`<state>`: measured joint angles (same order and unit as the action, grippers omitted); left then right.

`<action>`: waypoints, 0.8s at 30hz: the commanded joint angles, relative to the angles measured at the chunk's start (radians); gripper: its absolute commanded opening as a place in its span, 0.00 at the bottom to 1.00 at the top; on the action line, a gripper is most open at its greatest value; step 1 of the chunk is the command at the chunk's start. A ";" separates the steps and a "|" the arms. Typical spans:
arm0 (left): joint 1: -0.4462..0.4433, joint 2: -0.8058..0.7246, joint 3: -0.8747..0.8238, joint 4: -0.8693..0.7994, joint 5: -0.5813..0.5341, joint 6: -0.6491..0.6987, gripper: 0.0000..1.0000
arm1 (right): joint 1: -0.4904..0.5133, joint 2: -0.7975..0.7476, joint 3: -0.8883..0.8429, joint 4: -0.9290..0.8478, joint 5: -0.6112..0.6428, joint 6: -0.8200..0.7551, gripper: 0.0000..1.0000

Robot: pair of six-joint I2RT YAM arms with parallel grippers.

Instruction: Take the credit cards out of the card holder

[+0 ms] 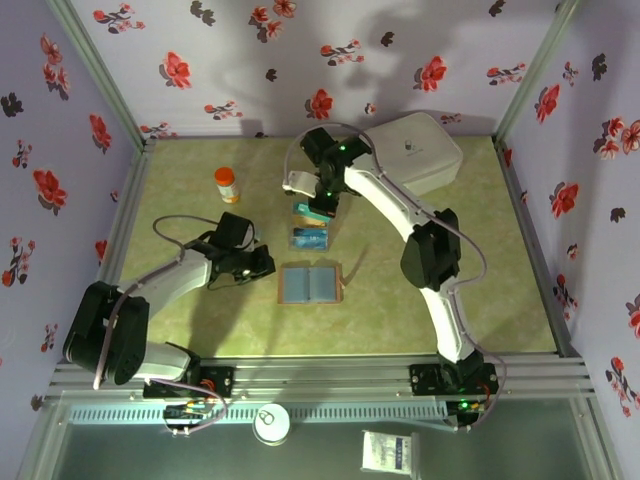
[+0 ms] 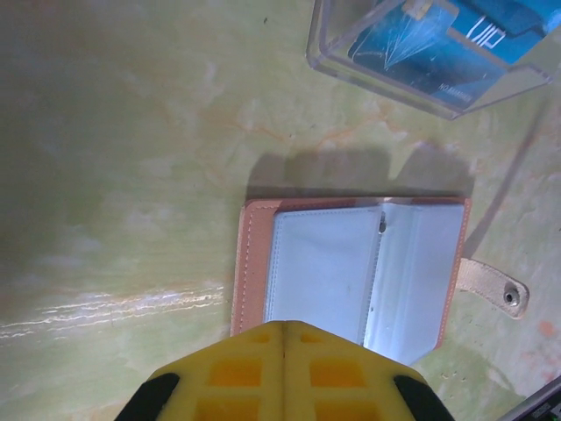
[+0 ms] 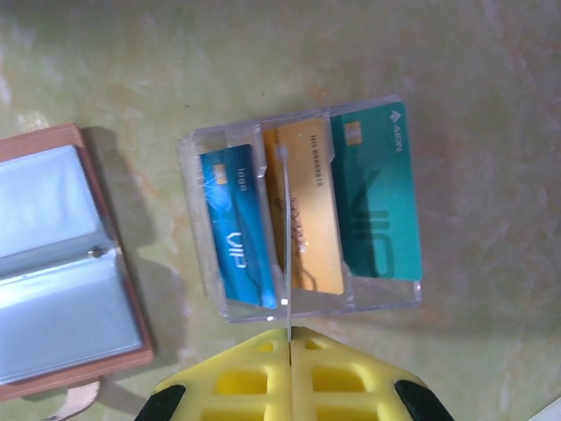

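Green tabletop (image 1: 200, 330): arms angled inward; left pincer (image 2: 282, 338) closed, empty; right pincer (image 3: 288, 338) closed, hold unclear.

Pale lilac walls (image 1: 300, 60) printed with red flowers enclose the space. The tabletop (image 1: 476, 314) is marbled yellow-green, softly shadowed.
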<state>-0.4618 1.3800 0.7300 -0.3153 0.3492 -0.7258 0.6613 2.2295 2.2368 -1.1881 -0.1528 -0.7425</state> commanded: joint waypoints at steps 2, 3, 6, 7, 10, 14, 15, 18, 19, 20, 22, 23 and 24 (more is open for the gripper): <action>0.019 -0.006 -0.010 -0.011 -0.010 0.017 0.04 | -0.022 0.084 0.116 -0.090 0.013 -0.074 0.00; 0.019 -0.003 -0.006 -0.011 -0.005 0.016 0.04 | -0.025 0.100 0.140 -0.092 0.012 -0.080 0.00; 0.021 -0.002 -0.005 -0.005 0.003 0.013 0.03 | -0.030 0.133 0.194 -0.096 0.018 -0.095 0.00; 0.021 -0.004 -0.007 -0.001 0.004 0.012 0.04 | -0.031 0.138 0.206 -0.097 0.016 -0.101 0.00; 0.022 0.000 -0.005 -0.002 0.007 0.014 0.04 | -0.032 0.144 0.217 -0.081 0.009 -0.124 0.00; 0.024 0.005 0.003 -0.004 0.011 0.017 0.03 | -0.033 0.156 0.226 -0.038 0.004 -0.140 0.00; 0.026 0.005 0.006 -0.007 0.011 0.020 0.04 | -0.033 0.159 0.228 -0.024 0.001 -0.142 0.00; 0.028 0.004 0.004 -0.010 0.013 0.026 0.04 | -0.032 0.172 0.235 0.001 0.004 -0.153 0.00; 0.030 0.005 0.000 -0.009 0.012 0.027 0.04 | -0.032 0.176 0.237 0.009 0.002 -0.155 0.00; 0.031 0.006 -0.001 -0.008 0.014 0.028 0.03 | -0.032 0.180 0.236 0.012 0.003 -0.159 0.00; 0.036 0.012 -0.004 -0.004 0.016 0.028 0.03 | -0.032 0.189 0.237 0.017 0.010 -0.165 0.00; 0.038 0.015 -0.006 0.000 0.020 0.029 0.03 | -0.033 0.194 0.236 0.018 0.013 -0.166 0.00; 0.039 0.020 -0.006 0.005 0.022 0.028 0.03 | -0.034 0.197 0.237 0.019 0.014 -0.167 0.00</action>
<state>-0.4347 1.3815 0.7300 -0.3145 0.3531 -0.7246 0.6327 2.3928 2.4435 -1.1778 -0.1520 -0.8829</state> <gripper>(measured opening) 0.038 0.050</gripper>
